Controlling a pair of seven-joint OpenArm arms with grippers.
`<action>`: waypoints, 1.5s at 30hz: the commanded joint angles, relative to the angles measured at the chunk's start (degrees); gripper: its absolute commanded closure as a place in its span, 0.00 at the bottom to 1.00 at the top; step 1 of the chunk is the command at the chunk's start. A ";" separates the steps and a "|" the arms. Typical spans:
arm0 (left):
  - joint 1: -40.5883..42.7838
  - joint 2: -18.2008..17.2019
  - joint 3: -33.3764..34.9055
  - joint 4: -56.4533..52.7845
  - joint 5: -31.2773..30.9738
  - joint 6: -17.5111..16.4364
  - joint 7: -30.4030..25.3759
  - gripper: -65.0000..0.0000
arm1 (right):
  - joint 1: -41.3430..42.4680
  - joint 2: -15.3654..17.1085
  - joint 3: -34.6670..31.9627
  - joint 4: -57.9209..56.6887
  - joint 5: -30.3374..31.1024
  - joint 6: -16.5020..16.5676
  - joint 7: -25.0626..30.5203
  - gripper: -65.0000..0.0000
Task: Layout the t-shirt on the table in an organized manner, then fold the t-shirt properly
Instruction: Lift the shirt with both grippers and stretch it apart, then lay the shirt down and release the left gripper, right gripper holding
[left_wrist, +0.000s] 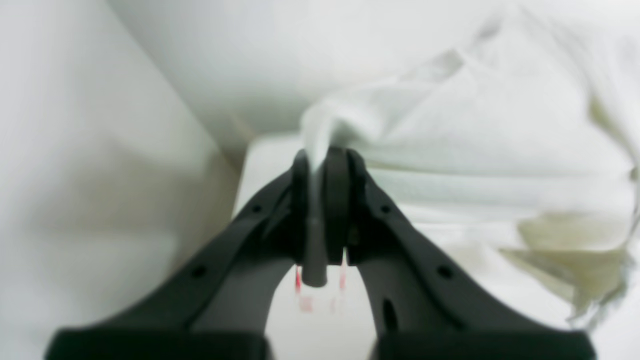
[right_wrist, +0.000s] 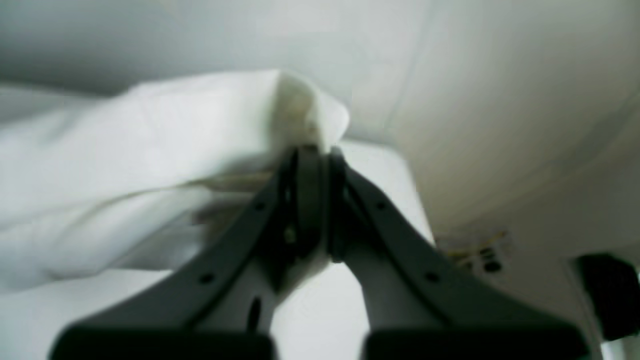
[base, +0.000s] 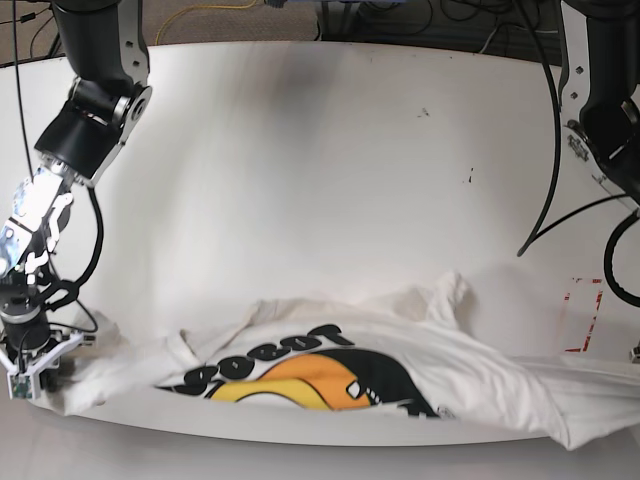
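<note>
We see bold black lettering arcing over the orange-and-yellow graphic on the t-shirt (base: 330, 375), but the folds cut it off and we cannot read a whole word. Both wrist views are too blurred to show us any text.

- Left hand (left_wrist: 322, 155): both dark jaws pressed together, pinching a fold of the t-shirt (left_wrist: 480, 150) at their tips, as the left wrist view shows.
- Right hand (right_wrist: 315, 152): jaws likewise clamped, gripping a bunched edge of white cloth.
- Right arm, at the base view's left edge: it slopes down from the upper corner, its hand low by the near edge.
- Left arm: only its upper links show at the far right.
</note>
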 joint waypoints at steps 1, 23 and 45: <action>1.45 -1.49 -1.50 1.14 0.64 -0.39 -1.91 0.99 | -2.54 -0.33 2.84 1.30 -0.62 0.46 1.77 1.00; 28.70 -3.69 -13.20 1.22 1.08 -7.55 -6.04 0.99 | -32.60 -12.02 9.70 1.21 -0.62 3.62 11.35 1.00; 43.30 -3.95 -14.78 -4.67 1.08 -7.55 -15.18 0.99 | -41.83 -16.85 12.07 1.30 -0.62 3.71 13.55 1.00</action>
